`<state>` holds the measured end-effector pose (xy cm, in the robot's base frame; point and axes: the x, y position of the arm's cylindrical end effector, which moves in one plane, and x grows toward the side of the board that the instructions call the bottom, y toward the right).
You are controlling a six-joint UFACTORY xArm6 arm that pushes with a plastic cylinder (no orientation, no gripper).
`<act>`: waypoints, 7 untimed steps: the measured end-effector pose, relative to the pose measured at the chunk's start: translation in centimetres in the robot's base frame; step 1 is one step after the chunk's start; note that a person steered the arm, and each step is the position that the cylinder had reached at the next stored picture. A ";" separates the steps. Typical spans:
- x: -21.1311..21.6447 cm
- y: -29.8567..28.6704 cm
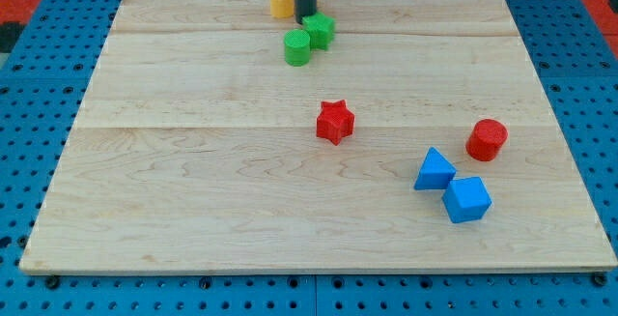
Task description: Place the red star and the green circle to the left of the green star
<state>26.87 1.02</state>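
My rod came straight down from the top edge of the frame, upright and dark, just left of centre. My tip [305, 17] sat near the top of the wooden board [193, 210], tucked between the yellow block [280, 1] on its left and the green star [320, 31] at its lower right, close against both. There was no claw on this arm, only the bare rod, so nothing was held and there were no jaws to read.

The green circle [297, 48] stood just below and left of the green star, the two touching or very nearly so. The red star [335, 122] lay alone near the middle of the board, well below the green pair and slightly right of them.

The count: two green blocks, one star and one circle. Two red, the star and a red cylinder [487, 139] at centre right. Two blue at lower right, a blue triangle [435, 170] with a blue cube [467, 199] just beside it, lower and to the right. Two yellow at the top edge, one partly hidden behind the rod. Eight blocks in all.
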 end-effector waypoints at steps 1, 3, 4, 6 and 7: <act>3.9 3.5; 0.6 -2.0; 4.7 -3.6; 7.0 0.2; 9.2 -0.5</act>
<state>36.08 0.50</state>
